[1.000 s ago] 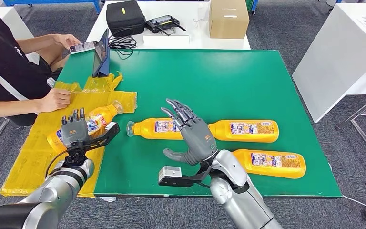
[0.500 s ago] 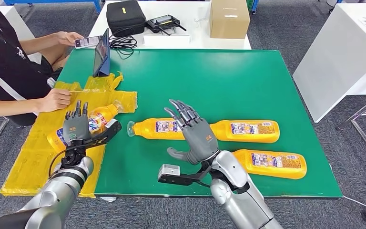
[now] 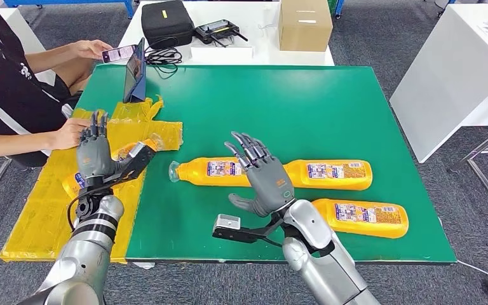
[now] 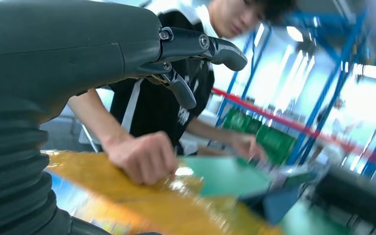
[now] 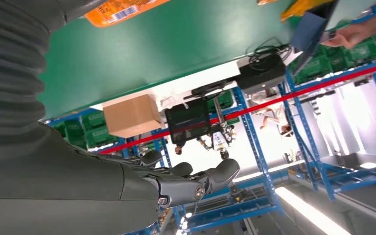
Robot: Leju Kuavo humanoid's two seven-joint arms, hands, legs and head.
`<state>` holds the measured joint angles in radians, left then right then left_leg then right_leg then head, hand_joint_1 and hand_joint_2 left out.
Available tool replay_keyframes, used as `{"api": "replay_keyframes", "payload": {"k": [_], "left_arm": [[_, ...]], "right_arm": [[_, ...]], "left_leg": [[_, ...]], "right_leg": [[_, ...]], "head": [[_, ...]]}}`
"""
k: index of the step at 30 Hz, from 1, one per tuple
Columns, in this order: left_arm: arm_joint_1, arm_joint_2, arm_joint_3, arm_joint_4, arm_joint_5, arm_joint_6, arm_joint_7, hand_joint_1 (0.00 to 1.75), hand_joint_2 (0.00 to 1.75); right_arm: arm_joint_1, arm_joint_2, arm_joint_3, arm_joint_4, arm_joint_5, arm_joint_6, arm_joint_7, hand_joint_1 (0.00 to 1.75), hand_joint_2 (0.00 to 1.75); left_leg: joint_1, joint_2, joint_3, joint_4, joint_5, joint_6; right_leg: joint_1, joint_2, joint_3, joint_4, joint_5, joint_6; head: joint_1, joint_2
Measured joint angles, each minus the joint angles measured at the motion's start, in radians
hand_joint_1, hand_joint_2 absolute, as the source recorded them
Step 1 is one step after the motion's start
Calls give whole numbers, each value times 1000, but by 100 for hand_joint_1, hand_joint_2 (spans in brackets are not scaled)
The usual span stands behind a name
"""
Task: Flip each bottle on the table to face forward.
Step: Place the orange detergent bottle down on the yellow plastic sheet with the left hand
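Left hand (image 3: pixel 93 155) has lifted off its bottle (image 3: pixel 130 152), fingers spread and empty like the right hand (image 3: pixel 264 178); that bottle seems done.

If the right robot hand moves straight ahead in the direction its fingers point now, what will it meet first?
Probably nothing near; there is only bare green table beyond the fingertips of the open right robot hand. The hand seems raised above the table, over an orange bottle; depth is unclear.

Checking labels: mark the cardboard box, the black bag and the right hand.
cardboard box (image 3: pixel 304 24), head view, front face.
black bag (image 3: pixel 167 22), head view, top.
right hand (image 3: pixel 268 182), head view, back of palm.
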<state>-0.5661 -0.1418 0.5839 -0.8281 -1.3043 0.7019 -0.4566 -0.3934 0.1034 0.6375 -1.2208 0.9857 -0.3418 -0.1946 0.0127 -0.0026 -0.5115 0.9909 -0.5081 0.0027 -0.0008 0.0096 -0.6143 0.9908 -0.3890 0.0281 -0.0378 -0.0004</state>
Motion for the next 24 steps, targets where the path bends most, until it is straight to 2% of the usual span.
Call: {"api": "replay_keyframes", "payload": {"k": [3,5,7,8,10,12,15,24], "left_arm": [[0,-7,14,-10,3,0,-7,0,175],[-1,-28,53,-36,11,0,-22,0,175],[-11,-54,112,-58,76,0,-95,0,175],[-20,-65,126,-58,179,-9,-140,0,175],[-7,-82,28,-100,553,-143,-157,0,175],[26,-91,-127,-168,828,-278,-112,0,175],[46,-97,-218,-220,872,-296,-101,0,175],[106,-114,-378,-355,1029,-402,-107,0,175]], "right_arm": [[-1,0,-1,1,1,0,0,0,175],[-3,0,-3,6,2,0,3,0,175],[-5,0,-8,16,11,0,11,0,175],[-8,1,-16,25,17,2,17,0,175],[-76,7,-43,127,28,55,39,0,175],[-166,19,-66,255,34,108,54,0,175],[-219,33,-77,343,34,111,52,0,175],[-314,63,-108,548,3,139,58,0,175]], "left_leg": [[0,0,0,0,0,0],[0,0,0,0,0,0],[1,0,0,0,0,0],[1,0,0,0,0,0],[0,0,0,0,0,0],[0,-1,0,0,1,0],[0,-1,0,0,1,0],[0,-1,-1,0,0,0]], "right_leg": [[0,0,0,0,0,0],[0,0,0,0,0,0],[0,0,0,0,0,0],[0,0,0,0,0,0],[0,0,0,0,0,0],[0,0,0,0,0,0],[-1,0,0,0,0,0],[0,0,0,0,0,0]], "head": [[0,0],[0,0],[0,0],[0,0],[0,0],[0,0],[0,0],[0,0]]}}
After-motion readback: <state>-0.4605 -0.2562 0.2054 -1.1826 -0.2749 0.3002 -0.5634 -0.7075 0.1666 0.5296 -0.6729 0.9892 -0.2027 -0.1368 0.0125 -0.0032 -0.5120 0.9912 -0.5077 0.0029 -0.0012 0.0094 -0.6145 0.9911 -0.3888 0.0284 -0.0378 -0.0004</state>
